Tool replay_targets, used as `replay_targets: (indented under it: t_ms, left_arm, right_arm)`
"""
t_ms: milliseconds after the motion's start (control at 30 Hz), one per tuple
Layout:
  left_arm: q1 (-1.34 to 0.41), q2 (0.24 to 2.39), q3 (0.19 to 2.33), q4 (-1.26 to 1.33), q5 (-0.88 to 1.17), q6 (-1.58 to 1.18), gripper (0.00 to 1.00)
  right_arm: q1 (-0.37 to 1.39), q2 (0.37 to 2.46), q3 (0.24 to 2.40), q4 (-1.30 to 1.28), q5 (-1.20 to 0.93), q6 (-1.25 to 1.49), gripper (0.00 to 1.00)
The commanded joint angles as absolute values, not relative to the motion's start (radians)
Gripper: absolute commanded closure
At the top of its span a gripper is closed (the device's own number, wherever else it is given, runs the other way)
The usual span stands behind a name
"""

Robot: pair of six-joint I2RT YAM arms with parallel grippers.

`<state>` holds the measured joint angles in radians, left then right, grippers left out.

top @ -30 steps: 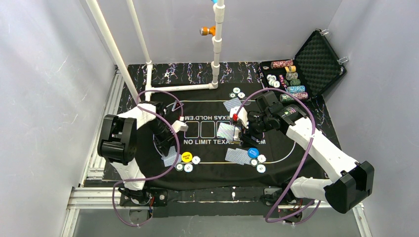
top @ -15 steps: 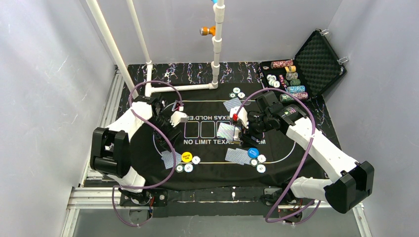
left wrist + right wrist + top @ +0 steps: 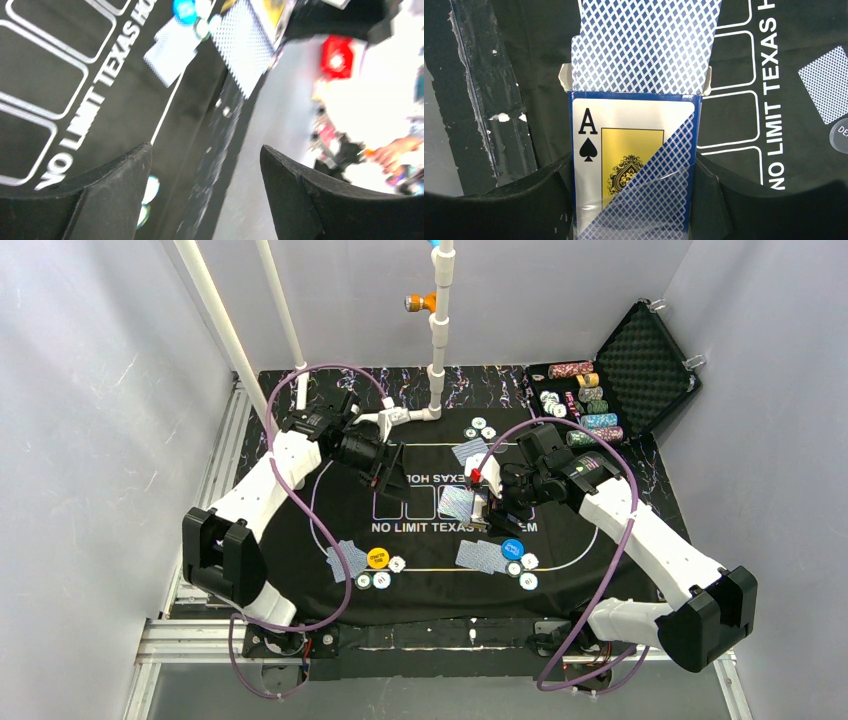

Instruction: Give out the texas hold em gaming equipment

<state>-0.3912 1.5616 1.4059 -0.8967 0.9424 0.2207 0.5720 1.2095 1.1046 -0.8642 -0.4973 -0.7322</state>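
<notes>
My right gripper (image 3: 634, 163) is shut on an upright playing-card box (image 3: 634, 150) with an ace of spades on its face; blue-backed cards (image 3: 644, 45) stick out of its open top. In the top view the box (image 3: 478, 502) stands over the mat's middle. My left gripper (image 3: 388, 470) hovers over the far left of the mat, its fingers (image 3: 117, 192) open with nothing between them. Dealt cards lie near left (image 3: 345, 560), near right (image 3: 480, 556) and far (image 3: 469, 452). A yellow button (image 3: 377, 558) and a blue button (image 3: 512, 548) lie beside small chips (image 3: 381, 580).
The black mat (image 3: 560, 540) printed with "NO LIMIT TEXAS HOLD'EM" covers the table. An open foam-lined case (image 3: 650, 360) with rows of chips (image 3: 590, 405) sits at the far right. A white pipe frame (image 3: 437, 360) stands at the far edge, close to my left arm.
My left gripper has opened and swung from the near-left cards up across the mat to its far left side. The right gripper and the card box have stayed still.
</notes>
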Motion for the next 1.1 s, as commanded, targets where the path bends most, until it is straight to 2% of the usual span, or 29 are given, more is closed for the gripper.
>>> replay_targets:
  t_ms: [0,67,233,600,700,933,1067]
  left_arm:
    - [-0.408,1.513,1.307,-0.529,1.161,-0.247,0.21]
    - [-0.43,1.519,1.275,-0.417,1.16,-0.375,0.2]
    - [-0.49,1.567,1.272,-0.369,1.11,-0.434,0.2]
    - [-0.554,1.655,1.265,-0.331,1.064,-0.5,0.36]
    - [-0.554,1.68,1.264,-0.33,1.08,-0.518,0.45]
    - [-0.547,1.64,1.232,-0.333,1.078,-0.493,0.76]
    - [-0.542,1.606,1.215,-0.327,1.088,-0.489,0.88]
  right_arm:
    - [0.575,1.195,1.125,-0.826,-0.523,-0.728,0.99]
    - [0.575,1.199,1.13,-0.829,-0.531,-0.73,0.99]
    - [0.575,1.205,1.141,-0.838,-0.543,-0.74,0.99]
    - [0.575,1.207,1.149,-0.843,-0.555,-0.746,0.99]
    - [0.574,1.206,1.148,-0.843,-0.557,-0.744,0.99]
    - [0.575,1.192,1.14,-0.847,-0.548,-0.742,0.99]
    - [0.575,1.187,1.131,-0.845,-0.543,-0.742,0.99]
